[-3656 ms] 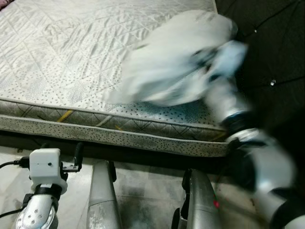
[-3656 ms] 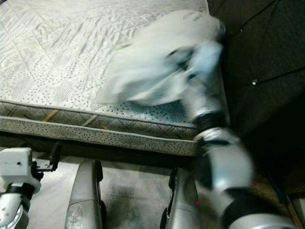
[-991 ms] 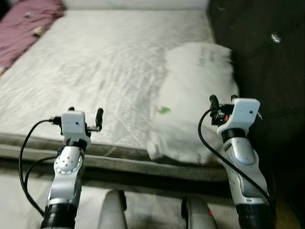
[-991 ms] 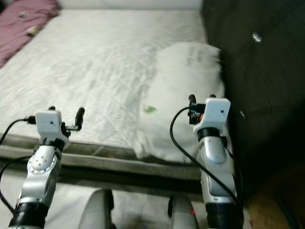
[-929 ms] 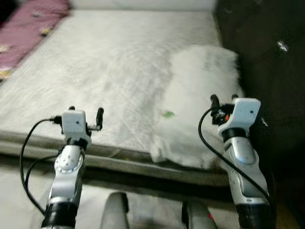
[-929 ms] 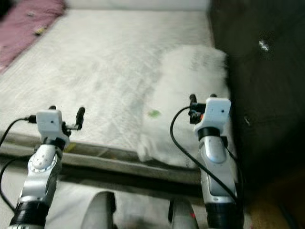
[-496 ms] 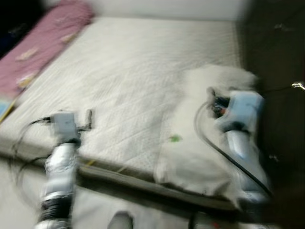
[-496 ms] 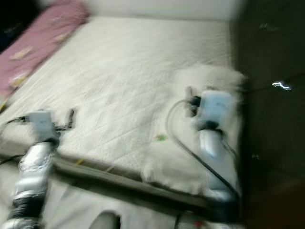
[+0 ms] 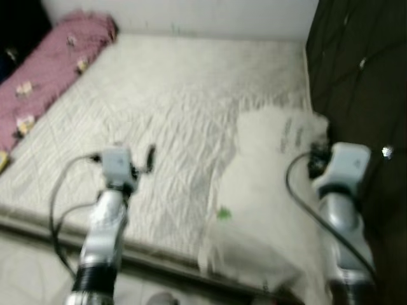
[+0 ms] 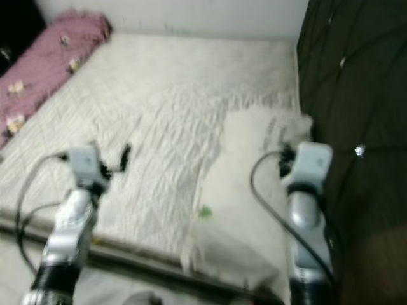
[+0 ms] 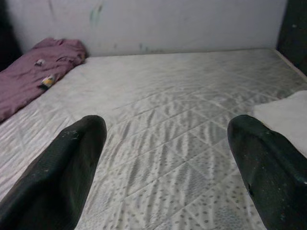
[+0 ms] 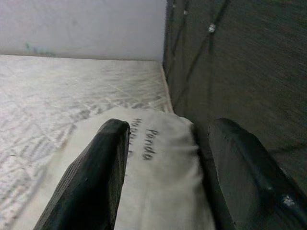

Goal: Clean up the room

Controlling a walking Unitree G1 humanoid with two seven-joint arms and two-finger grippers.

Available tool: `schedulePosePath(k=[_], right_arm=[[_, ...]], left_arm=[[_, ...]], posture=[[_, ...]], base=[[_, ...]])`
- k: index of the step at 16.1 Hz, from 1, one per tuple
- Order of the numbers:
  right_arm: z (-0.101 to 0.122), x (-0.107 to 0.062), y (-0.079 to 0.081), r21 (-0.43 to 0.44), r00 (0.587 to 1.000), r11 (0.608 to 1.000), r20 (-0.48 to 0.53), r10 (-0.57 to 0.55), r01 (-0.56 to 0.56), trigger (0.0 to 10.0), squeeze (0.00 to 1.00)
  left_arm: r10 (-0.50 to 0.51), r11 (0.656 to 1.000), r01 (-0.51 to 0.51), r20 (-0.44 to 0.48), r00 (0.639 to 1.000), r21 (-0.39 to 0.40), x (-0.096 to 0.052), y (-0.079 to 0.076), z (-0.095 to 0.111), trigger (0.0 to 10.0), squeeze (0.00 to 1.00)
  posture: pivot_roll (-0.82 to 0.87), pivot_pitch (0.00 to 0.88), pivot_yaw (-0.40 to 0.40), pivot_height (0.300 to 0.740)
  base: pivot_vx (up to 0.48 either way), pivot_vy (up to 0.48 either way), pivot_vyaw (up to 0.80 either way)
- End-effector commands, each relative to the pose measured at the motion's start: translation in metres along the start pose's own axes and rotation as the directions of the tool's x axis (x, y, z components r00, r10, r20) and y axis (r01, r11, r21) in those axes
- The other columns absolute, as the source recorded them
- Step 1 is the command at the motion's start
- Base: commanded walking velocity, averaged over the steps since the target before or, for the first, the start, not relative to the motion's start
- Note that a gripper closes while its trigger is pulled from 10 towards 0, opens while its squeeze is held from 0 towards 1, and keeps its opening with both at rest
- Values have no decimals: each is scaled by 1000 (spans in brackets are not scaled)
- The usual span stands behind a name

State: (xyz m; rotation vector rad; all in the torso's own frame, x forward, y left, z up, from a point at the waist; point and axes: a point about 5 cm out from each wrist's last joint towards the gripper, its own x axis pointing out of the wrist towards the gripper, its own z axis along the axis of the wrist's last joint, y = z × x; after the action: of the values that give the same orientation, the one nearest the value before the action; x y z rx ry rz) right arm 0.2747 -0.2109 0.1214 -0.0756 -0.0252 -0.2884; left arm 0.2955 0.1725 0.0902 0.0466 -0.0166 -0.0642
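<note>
Pillow [image 9: 270, 210], white with dark printed lettering, lies at the quilted grey mattress's [image 9: 172, 114] near right corner.
My right pincer [image 12: 168, 139] hovers over it, fingers spread, empty; my left pincer [image 11: 165, 139] gapes wide over the mattress, holding nothing.

A pale grey diamond-quilted mattress [image 9: 178, 108] carries a white pillow with dark lettering [image 9: 267, 197], a small green mark on it, and a crumpled maroon blanket with pale patches [image 9: 48, 70]. The tufted headboard [image 9: 356, 82] is dark brown.
</note>
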Motion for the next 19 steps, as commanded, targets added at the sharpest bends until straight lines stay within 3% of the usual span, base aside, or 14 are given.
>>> schedulePosePath(k=[1,3,19], right_arm=[[2,-1,13,32,999,999,3,37,-37,10000,0],[1,-3,14,20,999,999,6,42,-43,10000,0],[3,-2,31,69,992,990,17,123,-124,10000,0]], left_arm=[[64,998,-64,-47,997,6,-9,21,-9,10000,0],[56,998,-56,-45,997,13,-12,21,-9,10000,0],[48,999,-47,-45,998,18,-15,21,-5,10000,0]], posture=[[-119,0,82,740],[-115,0,82,740],[-79,0,74,740]], base=[[0,480,-800],[0,480,-675],[0,480,0]])
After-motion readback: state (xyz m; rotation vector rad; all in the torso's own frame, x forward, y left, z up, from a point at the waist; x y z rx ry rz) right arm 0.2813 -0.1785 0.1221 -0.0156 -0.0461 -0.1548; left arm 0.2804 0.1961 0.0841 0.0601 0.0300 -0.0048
